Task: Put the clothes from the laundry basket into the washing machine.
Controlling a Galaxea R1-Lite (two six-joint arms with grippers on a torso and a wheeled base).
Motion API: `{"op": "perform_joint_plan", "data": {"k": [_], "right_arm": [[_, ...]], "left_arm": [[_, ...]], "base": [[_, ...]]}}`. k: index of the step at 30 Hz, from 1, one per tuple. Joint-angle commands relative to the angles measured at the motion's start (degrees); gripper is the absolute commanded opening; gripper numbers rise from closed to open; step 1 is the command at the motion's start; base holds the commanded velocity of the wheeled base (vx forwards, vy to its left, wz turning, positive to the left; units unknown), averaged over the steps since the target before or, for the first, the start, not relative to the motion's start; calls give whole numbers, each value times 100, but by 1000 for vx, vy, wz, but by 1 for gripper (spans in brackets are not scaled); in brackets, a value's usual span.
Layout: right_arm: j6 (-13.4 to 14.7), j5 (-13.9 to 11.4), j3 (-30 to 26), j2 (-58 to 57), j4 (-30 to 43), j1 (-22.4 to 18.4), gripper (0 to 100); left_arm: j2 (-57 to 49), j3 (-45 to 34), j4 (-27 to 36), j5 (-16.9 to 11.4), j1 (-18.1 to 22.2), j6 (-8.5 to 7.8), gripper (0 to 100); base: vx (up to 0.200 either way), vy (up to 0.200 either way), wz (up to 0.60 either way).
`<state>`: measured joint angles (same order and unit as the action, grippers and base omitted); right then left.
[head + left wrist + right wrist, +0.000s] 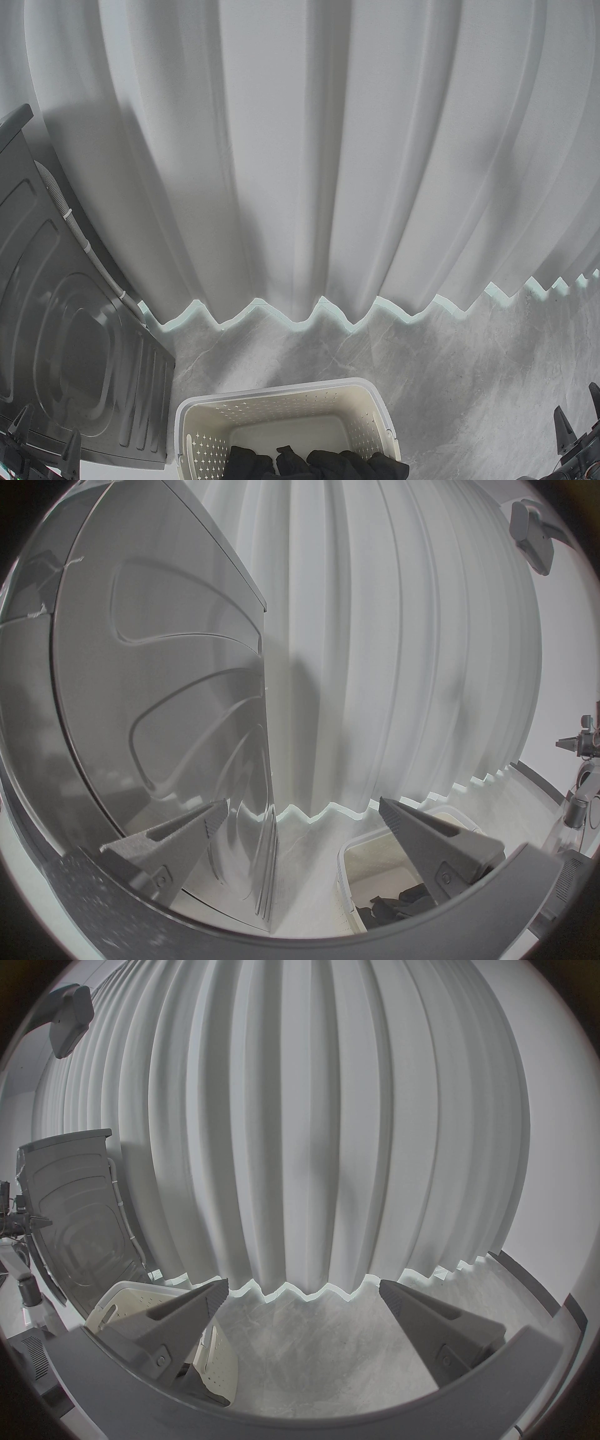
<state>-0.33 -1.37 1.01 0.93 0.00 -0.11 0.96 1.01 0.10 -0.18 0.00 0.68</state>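
A cream laundry basket (275, 392) stands on the floor at the bottom centre of the head view. Dark clothes (312, 465) lie heaped at its near side. The grey washing machine (69, 337) stands to the basket's left, showing a ribbed metal panel; its door is hidden. My left gripper (50, 425) is open and empty, low beside that panel. My right gripper (575, 400) is open and empty, off to the basket's right over bare floor. The left wrist view shows the open left gripper (302, 805), the panel (156, 699), the basket (369, 861) and the clothes (400, 902).
A white pleated curtain (312, 156) hangs across the whole back, ending just above the grey marble floor (487, 375). A corrugated drain hose (81, 237) runs down the machine's far edge. Bare floor lies to the right of the basket (125, 1297).
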Motion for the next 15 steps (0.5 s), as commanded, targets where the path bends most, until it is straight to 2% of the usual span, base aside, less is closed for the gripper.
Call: {"op": "perform_joint_plan", "data": {"k": [1, 15], "right_arm": [[-2, -4, -101, -66, 0, -7, 100], [-2, -4, -101, -66, 0, -7, 100]], "left_arm": [[-88, -92, -1, 1, 0, -7, 100], [-88, -92, -1, 1, 0, 2, 100]], "base": [[0, 0, 0], [0, 0, 0]]}}
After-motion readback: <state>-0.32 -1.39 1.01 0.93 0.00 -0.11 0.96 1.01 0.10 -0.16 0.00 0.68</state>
